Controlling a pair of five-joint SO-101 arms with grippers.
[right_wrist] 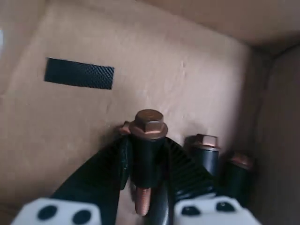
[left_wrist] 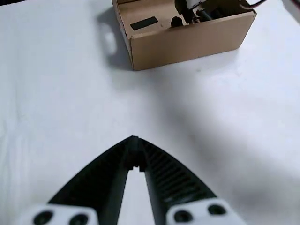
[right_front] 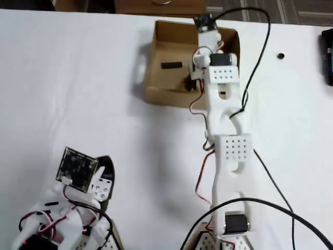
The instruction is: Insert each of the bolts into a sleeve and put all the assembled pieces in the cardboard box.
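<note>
My right gripper is down inside the cardboard box, shut on an assembled piece: a copper bolt standing in a black sleeve, its threaded end showing below. Two more assembled pieces stand upright beside it near the box corner. In the high view the right arm stretches over the box and its gripper sits low inside. My left gripper hovers over bare table short of the box, shut with nothing in it. It sits at the front left in the high view.
A black strip lies flat on the box floor. A small dark item rests on the table right of the box, and a dark device sits at the right edge. The white table is open between box and left arm.
</note>
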